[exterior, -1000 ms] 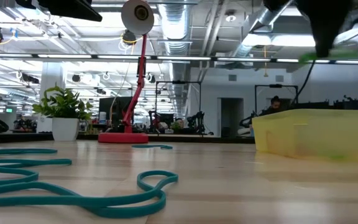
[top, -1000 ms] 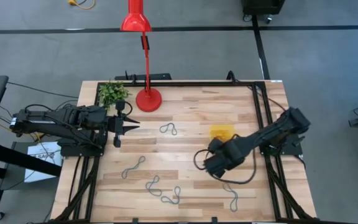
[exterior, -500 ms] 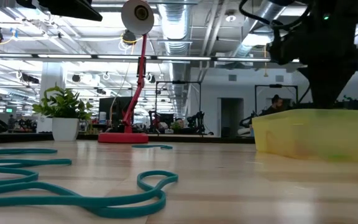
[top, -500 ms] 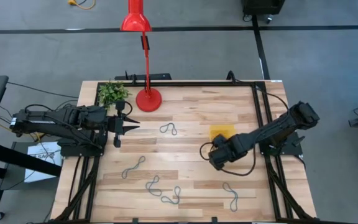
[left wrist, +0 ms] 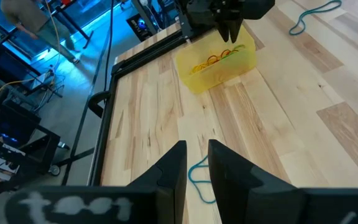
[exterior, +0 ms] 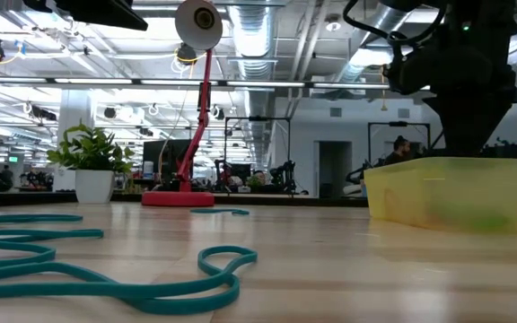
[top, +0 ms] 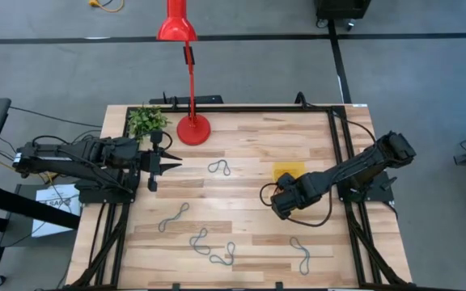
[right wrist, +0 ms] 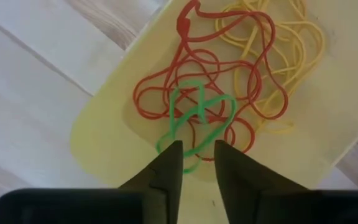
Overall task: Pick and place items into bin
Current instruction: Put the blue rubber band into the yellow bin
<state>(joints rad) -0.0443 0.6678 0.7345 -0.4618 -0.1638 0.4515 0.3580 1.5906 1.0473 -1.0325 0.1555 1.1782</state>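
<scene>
Pale plank table (top: 249, 145); translucent yellow bin (right wrist: 328, 124) holds tangled loops (right wrist: 204, 118).

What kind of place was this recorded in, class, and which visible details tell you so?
Probably a robotics lab or workshop: two robot arms mounted at a wooden table, exposed ceiling ducts and strip lights overhead, and more benches and equipment filling the large open hall behind.

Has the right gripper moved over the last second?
Yes. In the low view the right gripper has come down toward the bin, and now hangs over it, a green loop below its fingers.
</scene>
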